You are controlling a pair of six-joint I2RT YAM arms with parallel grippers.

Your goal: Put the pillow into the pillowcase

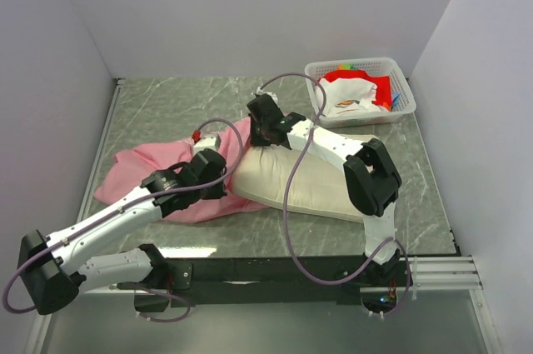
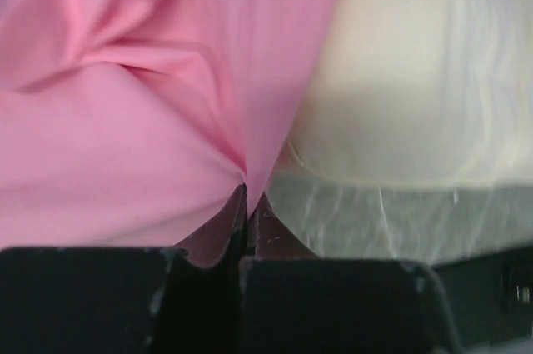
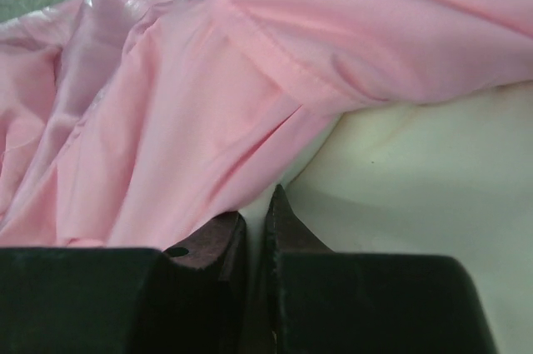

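Where the pink pillowcase (image 1: 146,172) lies rumpled across the left half of the grey marbled counter (image 1: 166,108), the cream pillow (image 1: 316,179) lies just to its right. The pillow runs slantwise toward the near right, and its left end meets the pink cloth. The left hand (image 2: 247,197) is clenched on the pillowcase at the near side of that junction. In its wrist view the two dark fingers (image 2: 223,233) press together with pink fabric nipped between their tips, and creases fan out from that spot. The pillow's rounded edge rests on the counter just to the right of the pinch. The right hand (image 3: 254,204) reaches over the pillow's far left corner. Its fingers (image 3: 287,225) stand almost together with only a thin slit between them, and they appear to grasp the pillow's corner, whose fabric runs down between the tips. The stitched hem of the pink cloth is draped over the top of the pillow in that wrist view. At the far right corner of the counter sits a white plastic basket (image 1: 398,79) holding crumpled white and red cloth (image 1: 350,100), well apart from both hands.
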